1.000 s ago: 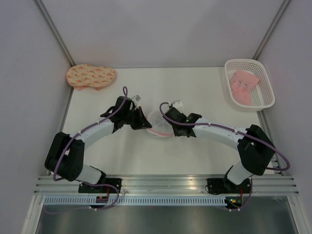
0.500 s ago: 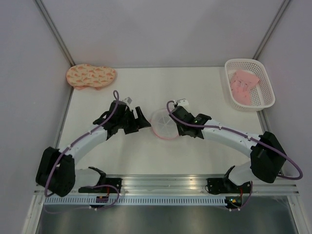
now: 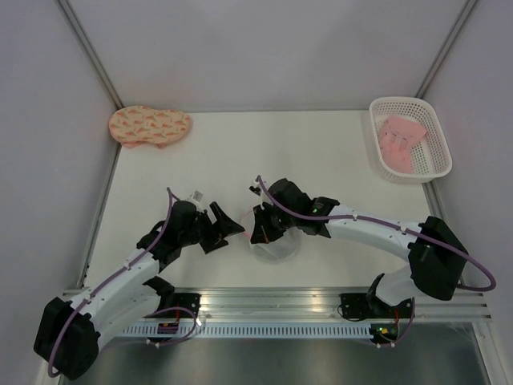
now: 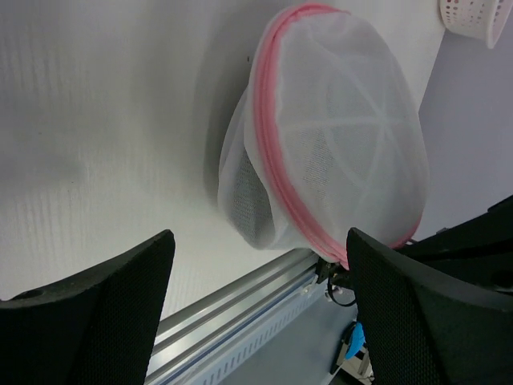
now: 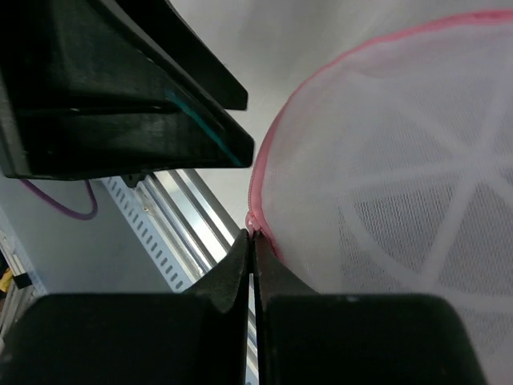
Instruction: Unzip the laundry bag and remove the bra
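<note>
Right wrist view: the bag (image 5: 385, 160) hangs by its pink rim (image 5: 268, 172), white mesh taut over its ribs. The zip looks shut along every stretch that shows. The bra is not clearly visible; a greyish patch inside the mesh in the left wrist view may be it, but I cannot tell.

The right gripper (image 5: 251, 234) is pinched tight on the rim, at what may be the zip pull. It holds the bag tilted, clear of the surface (image 3: 337, 152) and near the front rail (image 3: 272, 301). The left gripper (image 4: 258, 241) holds nothing: its fingers stand wide apart, facing the bag from just beside it.

The step in hand looks like bracing for the unzip. The left gripper should probably close on the rim or mesh just beside the pinch, not on the loose belly of the bag, so the zip has something to pull against. The pull should then follow the rim's curve rather than go straight out, and the bag wants to stay over the surface, not past the rail.

Well apart are the basket (image 3: 401, 101) with a pink garment (image 3: 401, 140) and a peach piece (image 3: 150, 126).
</note>
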You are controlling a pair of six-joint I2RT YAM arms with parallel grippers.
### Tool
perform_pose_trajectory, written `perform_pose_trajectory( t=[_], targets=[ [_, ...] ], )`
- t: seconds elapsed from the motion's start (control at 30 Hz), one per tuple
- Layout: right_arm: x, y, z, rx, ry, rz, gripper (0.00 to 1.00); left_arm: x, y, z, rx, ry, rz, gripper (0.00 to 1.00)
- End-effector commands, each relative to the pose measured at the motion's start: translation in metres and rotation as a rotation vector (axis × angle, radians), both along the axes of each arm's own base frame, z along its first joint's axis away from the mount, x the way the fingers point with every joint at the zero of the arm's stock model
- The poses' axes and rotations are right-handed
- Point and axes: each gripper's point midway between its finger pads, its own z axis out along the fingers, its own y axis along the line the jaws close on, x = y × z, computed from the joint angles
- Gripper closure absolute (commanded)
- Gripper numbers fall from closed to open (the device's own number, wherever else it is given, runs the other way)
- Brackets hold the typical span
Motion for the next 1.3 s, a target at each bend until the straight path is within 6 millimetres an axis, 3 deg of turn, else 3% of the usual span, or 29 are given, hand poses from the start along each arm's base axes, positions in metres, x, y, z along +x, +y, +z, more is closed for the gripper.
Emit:
perform_pose_trajectory(
  t=[0.0, 0.37, 0.43, 0.57, 0.8, 0.9, 0.93, 1.03, 1.1, 1.27],
  targets=[
    [-0.007, 0.02, 0.013, 0.103, 0.027, 0.039, 0.99, 0.004, -0.01, 0.003, -0.097, 0.037, 0.052, 0.09],
    [-0.007, 0.009, -0.007, 0.001, -0.012, 0.011, 1.0, 0.035, -0.027, 0.011, -0.174, 0.048, 0.152, 0.11],
    [-0.007, 0.008, -0.007, -0.006, -0.017, 0.008, 1.0, 0.039, -0.032, 0.013, -0.192, 0.047, 0.15, 0.17],
    [-0.006, 0.007, -0.006, -0.011, -0.031, 0.002, 0.99, 0.04, -0.038, 0.012, -0.218, 0.066, 0.142, 0.27],
    [-0.002, 0.006, -0.005, -0.022, -0.048, -0.014, 0.99, 0.024, -0.054, 0.01, -0.271, 0.121, 0.068, 0.32],
    [-0.001, 0.005, -0.005, -0.026, -0.053, -0.017, 1.0, 0.019, -0.058, 0.007, -0.297, 0.138, 0.055, 0.45],
    [-0.001, 0.005, -0.004, -0.025, -0.054, -0.019, 1.0, 0.018, -0.057, 0.005, -0.303, 0.145, 0.06, 0.6],
    [0.0, 0.004, -0.003, -0.027, -0.063, -0.022, 0.99, 0.021, -0.059, 0.005, -0.308, 0.14, 0.061, 0.91],
    [0.0, 0.001, -0.002, -0.038, -0.069, -0.027, 1.0, 0.024, -0.059, 0.004, -0.287, 0.139, 0.068, 0.98],
    [0.002, -0.013, -0.002, -0.087, -0.094, -0.048, 1.0, 0.047, -0.049, 0.005, -0.189, 0.075, 0.105, 0.98]
  ],
)
